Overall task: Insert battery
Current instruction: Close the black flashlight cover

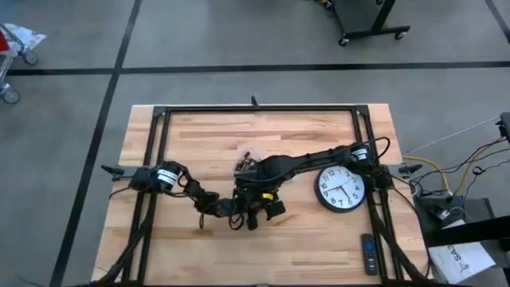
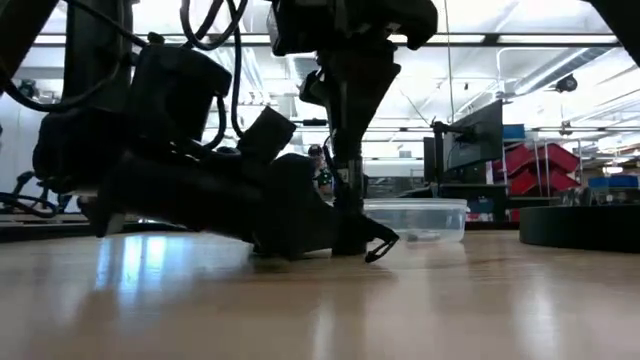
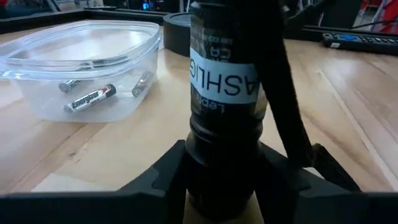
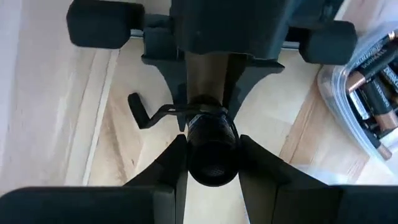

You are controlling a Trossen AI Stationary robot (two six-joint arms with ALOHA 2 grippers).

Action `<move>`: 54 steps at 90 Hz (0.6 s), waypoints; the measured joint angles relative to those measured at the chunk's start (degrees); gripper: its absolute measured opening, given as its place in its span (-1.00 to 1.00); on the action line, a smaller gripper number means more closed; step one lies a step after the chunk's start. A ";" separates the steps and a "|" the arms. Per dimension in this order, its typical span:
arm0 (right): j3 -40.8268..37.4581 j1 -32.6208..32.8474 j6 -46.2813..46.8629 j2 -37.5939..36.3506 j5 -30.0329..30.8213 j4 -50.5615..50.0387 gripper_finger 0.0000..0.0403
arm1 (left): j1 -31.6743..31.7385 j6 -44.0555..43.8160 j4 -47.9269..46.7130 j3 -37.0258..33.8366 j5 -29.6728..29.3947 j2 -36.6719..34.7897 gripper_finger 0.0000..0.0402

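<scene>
Black flashlight (image 3: 224, 93) stands upright mid-table, both grippers, left (image 3: 217, 180) and right (image 4: 211, 149), pinching it (batteries (image 3: 90, 98) remain in tub (image 3: 37, 93)). Next, probably: one releases, fetches battery.

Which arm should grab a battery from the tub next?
Right, probably. The left end effector clamps the flashlight body low down; the right end effector sits on its top end, with the battery tub just beside it.
</scene>
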 joint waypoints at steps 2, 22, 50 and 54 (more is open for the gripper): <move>0.00 0.00 0.53 0.00 0.03 0.02 -0.56 | 0.00 -0.08 -0.10 0.00 -0.03 -0.01 -0.39; 0.00 0.00 7.79 0.00 0.54 0.12 -0.58 | 0.00 -0.58 -0.61 0.00 -0.82 -0.03 -0.39; 0.00 0.00 16.54 0.00 0.91 0.15 -0.58 | 0.02 1.36 -0.67 -0.24 -1.93 -0.58 -0.39; 0.00 0.00 16.54 0.00 0.91 0.15 -0.58 | 0.06 1.63 -1.07 -0.26 -1.76 -1.08 -0.33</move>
